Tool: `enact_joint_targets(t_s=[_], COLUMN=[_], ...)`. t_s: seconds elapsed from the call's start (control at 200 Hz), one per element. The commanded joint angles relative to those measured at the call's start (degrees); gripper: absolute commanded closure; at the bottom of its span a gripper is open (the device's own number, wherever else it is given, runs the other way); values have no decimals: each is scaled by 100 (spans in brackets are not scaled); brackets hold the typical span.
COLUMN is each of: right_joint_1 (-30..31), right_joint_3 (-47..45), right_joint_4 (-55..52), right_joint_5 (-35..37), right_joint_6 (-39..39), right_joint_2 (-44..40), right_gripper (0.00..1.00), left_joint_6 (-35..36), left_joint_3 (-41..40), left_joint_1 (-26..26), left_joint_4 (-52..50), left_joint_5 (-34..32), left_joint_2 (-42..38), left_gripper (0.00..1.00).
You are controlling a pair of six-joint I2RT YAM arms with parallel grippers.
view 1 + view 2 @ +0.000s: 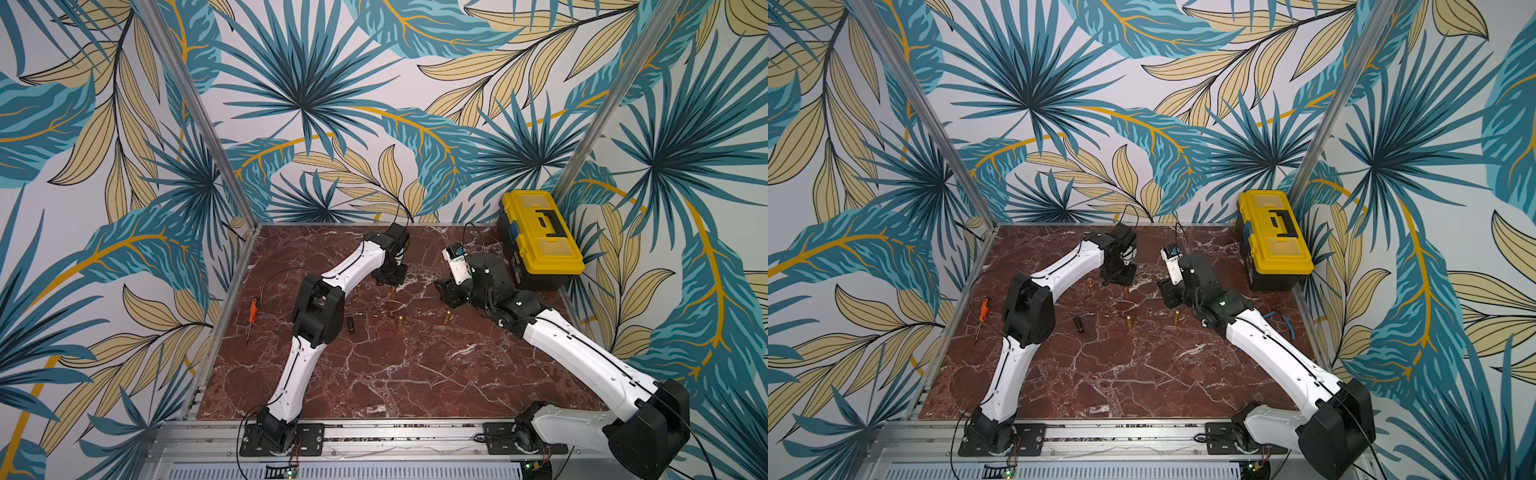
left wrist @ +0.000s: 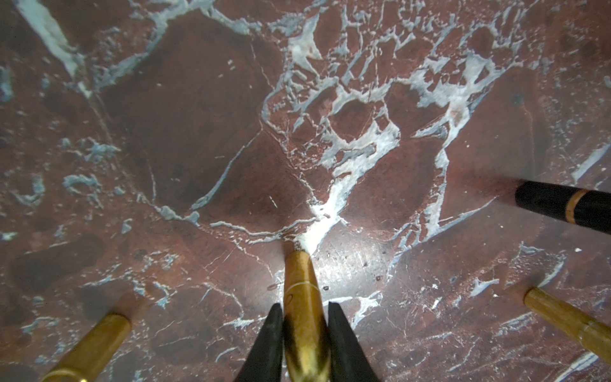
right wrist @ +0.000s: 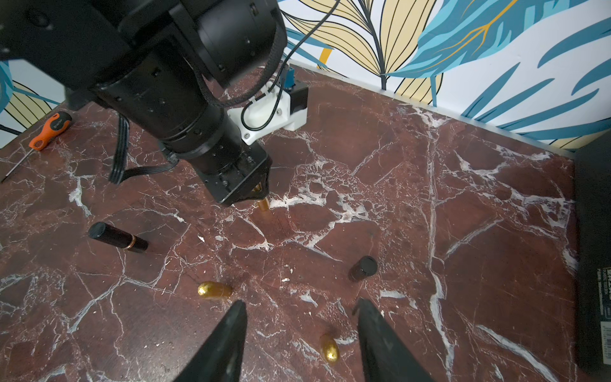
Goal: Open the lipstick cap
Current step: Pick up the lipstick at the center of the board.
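Fingers of the left gripper [image 2: 305, 306] are clamped on either side of a slim gold metallic lipstick tube [image 2: 299, 274]. The tube stands upright on the red marble tabletop [image 1: 374, 374], toward the far middle, with the arm coming down on it from above. A thin seam rings the tube below the grip. Off to the side, the right gripper [image 3: 301, 302] hangs well above the table with its fingers spread and nothing between them. A second gold tube [image 3: 214, 290] and a third gold tube [image 3: 329, 347] sit on the marble beneath it. A black lipstick with a gold band [image 3: 117, 236] stands upright nearer the left arm. An orange-handled screwdriver [image 1: 252, 309] lies by the left edge, and a yellow-lidded toolbox [image 1: 538, 237] occupies the far right corner.
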Motion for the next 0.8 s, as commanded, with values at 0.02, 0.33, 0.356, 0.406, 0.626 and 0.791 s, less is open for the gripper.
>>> enact_joint_targets(t_s=[0.02,0.33,0.356,0.406,0.626,0.791], right_joint_1=[-10,-12,-15,-10,-12,-10], right_joint_3=[-98,-37,-30,-12,59,94], right_joint_4=[72,97,97,90,103,124], right_joint_5=[-45,-89,-89,-98,-142,-177], right_joint_6=[-18,11,8,4,-8,-9], right_joint_2=[71,162,170,193,232,217], right_gripper=[45,45,45,45,45,45], left_joint_6=[71,63,64,54,-21,-54], left_joint_3=[-69,-128,-127,-129,-136,-180], left_joint_1=[16,25,32,35,78,97], left_joint_4=[-73,-66,-65,-72,-67,-66], left_joint_5=[-130,-172,-168,-135,60,206], left_joint_2=[103,-3,-35,-93,-494,-841], left_gripper=[79,84,85,85,89,88])
